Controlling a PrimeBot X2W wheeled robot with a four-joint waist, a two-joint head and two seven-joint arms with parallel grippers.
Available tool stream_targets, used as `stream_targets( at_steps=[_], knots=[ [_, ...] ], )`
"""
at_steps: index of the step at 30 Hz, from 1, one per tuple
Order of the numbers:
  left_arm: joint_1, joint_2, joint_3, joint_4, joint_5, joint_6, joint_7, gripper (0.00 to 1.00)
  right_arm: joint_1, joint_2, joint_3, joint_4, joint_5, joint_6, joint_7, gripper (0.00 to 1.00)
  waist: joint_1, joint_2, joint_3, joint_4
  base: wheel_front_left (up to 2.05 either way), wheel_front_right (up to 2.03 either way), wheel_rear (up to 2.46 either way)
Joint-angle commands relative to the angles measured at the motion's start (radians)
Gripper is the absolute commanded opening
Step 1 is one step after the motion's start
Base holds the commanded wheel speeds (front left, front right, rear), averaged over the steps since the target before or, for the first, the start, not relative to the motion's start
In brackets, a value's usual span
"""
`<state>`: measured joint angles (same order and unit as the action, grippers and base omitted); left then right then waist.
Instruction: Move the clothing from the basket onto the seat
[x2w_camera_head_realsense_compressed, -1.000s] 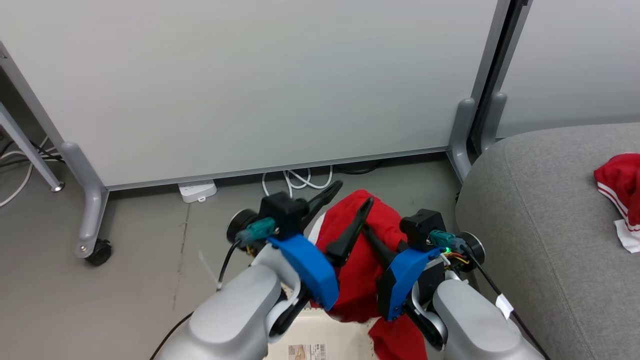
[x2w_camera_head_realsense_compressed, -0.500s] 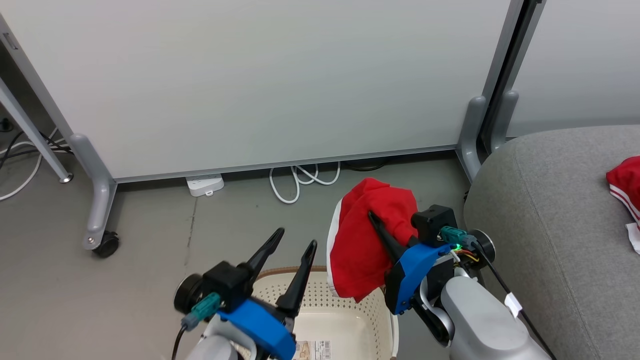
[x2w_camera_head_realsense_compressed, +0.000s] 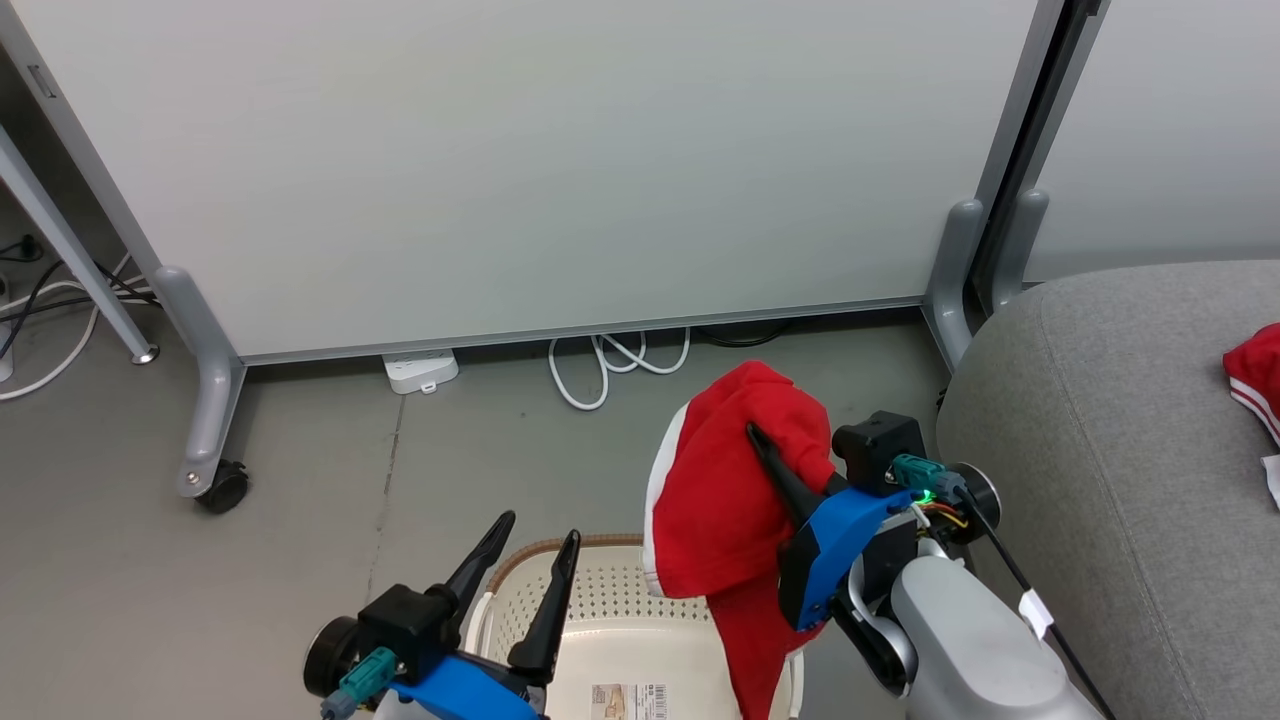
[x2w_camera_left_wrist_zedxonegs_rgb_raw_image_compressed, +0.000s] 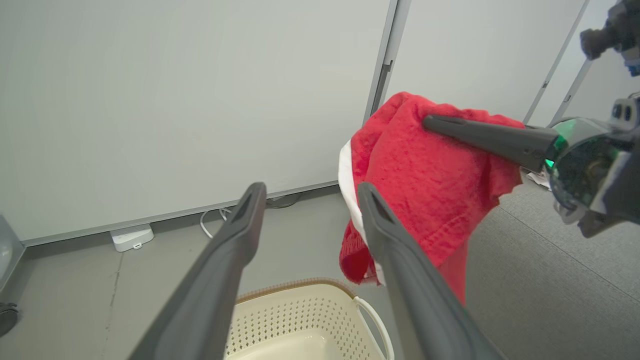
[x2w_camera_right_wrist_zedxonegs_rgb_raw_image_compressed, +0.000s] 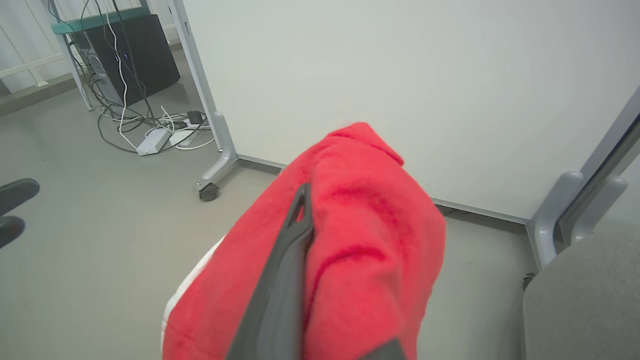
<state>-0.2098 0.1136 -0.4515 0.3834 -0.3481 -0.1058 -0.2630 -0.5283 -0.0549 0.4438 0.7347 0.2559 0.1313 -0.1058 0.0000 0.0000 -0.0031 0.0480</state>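
I'm in an office or lab room. A white partition (x2w_camera_head_realsense_compressed: 520, 160) on castors (x2w_camera_head_realsense_compressed: 222, 490) stands on bare grey floor (x2w_camera_head_realsense_compressed: 300, 580). At its foot lie a power strip (x2w_camera_head_realsense_compressed: 420, 371) and a coiled cable (x2w_camera_head_realsense_compressed: 610, 365). Past its left end sits a black computer tower (x2w_camera_right_wrist_zedxonegs_rgb_raw_image_compressed: 135, 55).

No text can be read anywhere. A small label (x2w_camera_head_realsense_compressed: 628, 700) on the inside floor of the basket (x2w_camera_head_realsense_compressed: 600, 575) bears a barcode and a few lines of small print beside a brownish patch, all too small to make out. A white tag (x2w_camera_head_realsense_compressed: 1036, 613) on a black cable (x2w_camera_head_realsense_compressed: 1003, 558) looks blank.
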Motion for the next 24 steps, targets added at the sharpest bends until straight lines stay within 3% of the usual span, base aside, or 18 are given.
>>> stream_targets(
  at_steps=[1,17,24],
  knots=[
    [0.015,-0.002,0.01,-0.002,0.01,-0.004,-0.003,1.0,0.015,-0.004,-0.004,-0.006,-0.007,-0.001,0.001,0.0,0.0,0.0,0.001,0.0,0.0,0.0,0.0],
    [0.014,-0.028,0.05,0.008,0.062,-0.023,-0.003,1.0,0.023,-0.005,-0.019,-0.034,-0.024,-0.001,0.016,0.0,0.0,0.0,0.005,-0.022,0.0,0.0,0.0],
    [-0.004,-0.029,0.066,0.0,0.079,-0.024,-0.003,1.0,0.023,-0.003,-0.029,-0.045,-0.023,-0.001,0.017,0.0,0.0,0.0,0.011,-0.111,0.0,0.0,0.0]
  ],
)
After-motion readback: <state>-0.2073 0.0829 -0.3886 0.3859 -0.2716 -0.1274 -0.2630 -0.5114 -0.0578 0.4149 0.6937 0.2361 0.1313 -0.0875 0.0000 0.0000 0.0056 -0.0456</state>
